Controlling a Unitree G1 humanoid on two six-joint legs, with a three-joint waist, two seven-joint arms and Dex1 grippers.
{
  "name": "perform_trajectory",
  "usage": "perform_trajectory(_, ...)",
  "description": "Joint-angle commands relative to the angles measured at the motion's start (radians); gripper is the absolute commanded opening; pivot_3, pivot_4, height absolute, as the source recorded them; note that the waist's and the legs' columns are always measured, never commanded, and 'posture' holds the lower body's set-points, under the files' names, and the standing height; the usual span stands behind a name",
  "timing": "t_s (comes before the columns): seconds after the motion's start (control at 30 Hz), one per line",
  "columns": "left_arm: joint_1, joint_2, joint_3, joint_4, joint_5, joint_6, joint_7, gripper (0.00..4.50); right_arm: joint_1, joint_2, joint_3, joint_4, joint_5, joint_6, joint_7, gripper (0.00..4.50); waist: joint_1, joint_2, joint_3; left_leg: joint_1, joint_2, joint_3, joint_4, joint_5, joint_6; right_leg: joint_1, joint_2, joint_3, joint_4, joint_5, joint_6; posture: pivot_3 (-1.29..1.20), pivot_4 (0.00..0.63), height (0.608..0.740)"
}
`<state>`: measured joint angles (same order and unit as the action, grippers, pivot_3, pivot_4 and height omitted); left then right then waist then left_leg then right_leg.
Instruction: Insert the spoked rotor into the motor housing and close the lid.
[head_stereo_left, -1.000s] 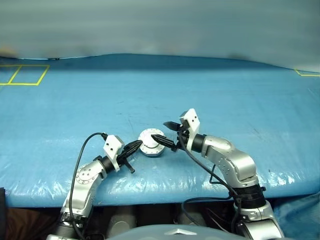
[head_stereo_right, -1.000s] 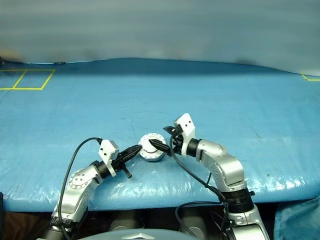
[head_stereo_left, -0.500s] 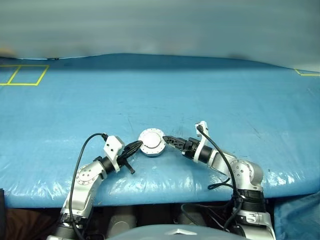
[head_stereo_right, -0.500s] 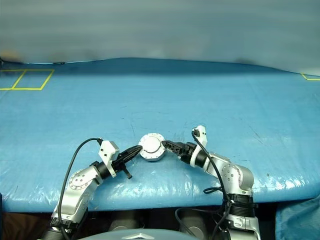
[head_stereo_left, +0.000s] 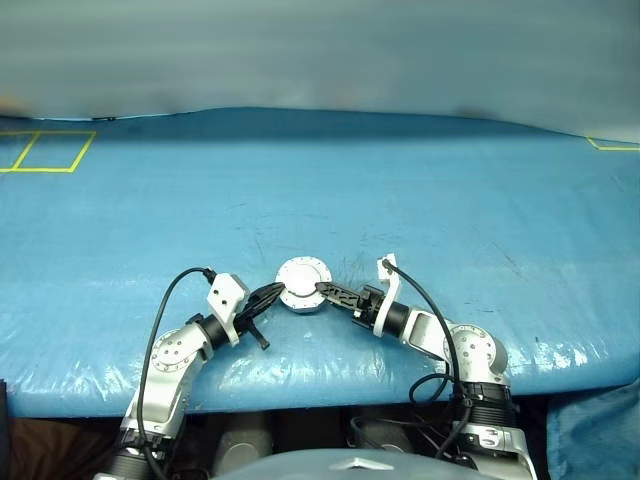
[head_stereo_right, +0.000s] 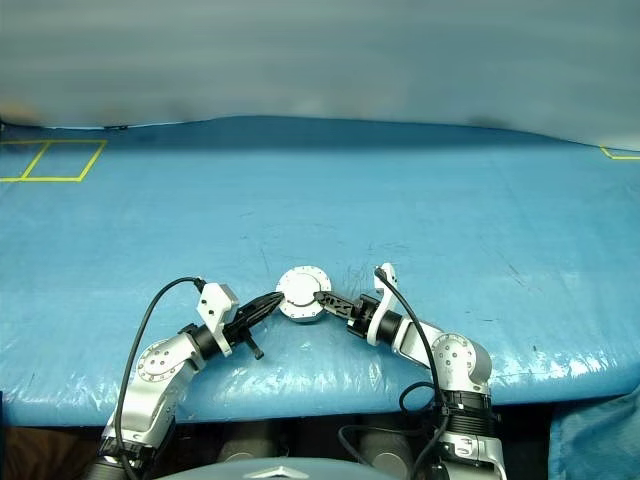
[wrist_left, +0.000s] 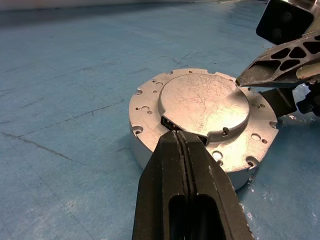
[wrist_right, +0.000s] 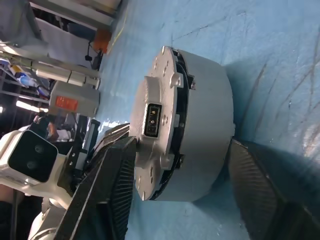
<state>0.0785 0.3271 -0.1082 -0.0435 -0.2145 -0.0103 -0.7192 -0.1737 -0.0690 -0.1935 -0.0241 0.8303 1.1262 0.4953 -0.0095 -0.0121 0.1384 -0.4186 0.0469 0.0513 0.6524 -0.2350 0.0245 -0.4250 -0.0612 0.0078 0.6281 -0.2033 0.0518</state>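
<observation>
Both grippers meet at the closed motor housing on the blue table.
The left gripper (wrist_left: 186, 145), fingers pressed together and holding nothing, touches the lid (wrist_left: 204, 104) rim; the motor housing (head_stereo_left: 303, 284) sits mid-table; the right gripper (wrist_right: 176, 165) straddles it, one finger over the lid, one beneath.
</observation>
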Motion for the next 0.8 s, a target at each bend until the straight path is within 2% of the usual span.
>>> perform_trajectory(0.03,0.012,-0.003,-0.038,0.011,0.016,0.01,-0.007,0.0,0.004,-0.009,0.006,-0.026,0.023,0.004,0.004,1.73,0.0,0.0,0.0,0.0,0.0,0.0,0.0,0.0,0.0,0.0,0.0,0.0,0.0,0.0,0.0,0.0,0.15,0.74)
perform_trajectory(0.1,0.011,-0.006,-0.04,0.014,0.016,0.009,-0.007,0.0,0.004,-0.012,0.01,-0.025,0.021,0.001,-0.007,1.16,-0.001,0.0,0.0,0.0,0.0,0.0,0.0,0.0,0.0,0.0,0.0,0.0,0.0,0.0,0.001,0.0,0.15,0.74)
perform_trajectory(0.33,0.009,-0.066,0.004,-0.003,-0.074,0.076,0.023,0.0,-0.003,-0.009,0.001,-0.022,0.028,-0.01,-0.032,1.16,-0.001,0.0,0.0,0.001,0.0,0.0,0.0,0.0,0.0,0.0,0.0,0.0,0.0,-0.002,0.004,0.0,0.15,0.74)
perform_trajectory(0.5,0.013,-0.136,0.084,-0.083,-0.303,0.193,-0.006,0.0,-0.027,0.034,-0.096,0.01,0.107,-0.024,-0.08,1.16,-0.003,0.0,0.0,-0.001,0.0,0.0,0.001,0.0,0.0,0.0,0.0,0.0,0.0,-0.001,0.005,0.0,0.15,0.74)
perform_trajectory(0.63,0.023,-0.177,0.144,-0.149,-0.484,0.266,-0.025,0.0,-0.043,0.07,-0.18,0.008,0.196,-0.037,-0.125,1.16,-0.003,0.0,0.001,-0.011,0.0,-0.002,0.002,0.0,0.0,-0.004,0.002,0.0,0.001,0.002,0.002,0.0,0.15,0.74)
perform_trajectory(0.73,0.031,-0.206,0.162,-0.149,-0.482,0.219,-0.013,0.0,-0.052,0.101,-0.237,-0.026,0.279,-0.06,-0.16,1.16,-0.004,0.001,0.001,-0.012,-0.001,-0.003,0.002,0.0,0.001,-0.004,0.002,0.001,0.0,0.002,0.004,0.0,0.15,0.74)
perform_trajectory(0.8,0.034,-0.235,0.172,-0.143,-0.491,0.206,0.004,0.37,-0.059,0.118,-0.269,-0.047,0.332,-0.078,-0.193,1.16,-0.004,0.001,0.002,-0.012,-0.001,-0.003,0.003,0.0,0.001,-0.004,0.003,0.001,0.0,0.002,0.004,0.0,0.15,0.74)
